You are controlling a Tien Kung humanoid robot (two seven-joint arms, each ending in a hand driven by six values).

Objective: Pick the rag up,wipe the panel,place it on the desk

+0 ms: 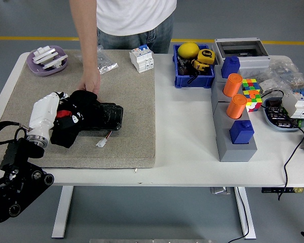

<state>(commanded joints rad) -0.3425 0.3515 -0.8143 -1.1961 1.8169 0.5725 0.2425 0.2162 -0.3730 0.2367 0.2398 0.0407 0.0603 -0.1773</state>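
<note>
Gripping the rag with the left hand, fingers hidden under the dark cloth but apparently clamped on it, since the bundle sits pressed onto the left part of the panel. Judging from that: picking up done, wiping under way, setting the rag down on the bench not yet done. Lying flat on the beige mat, with only the right end of its glossy black face showing beyond the cloth, and a small white plug just in front. Steadying the far edge of the panel with one hand, a person at the far side. Nothing of the right arm in view. Standing well apart and untouched: purple dish, blue bin, grey block with orange pegs.
</note>
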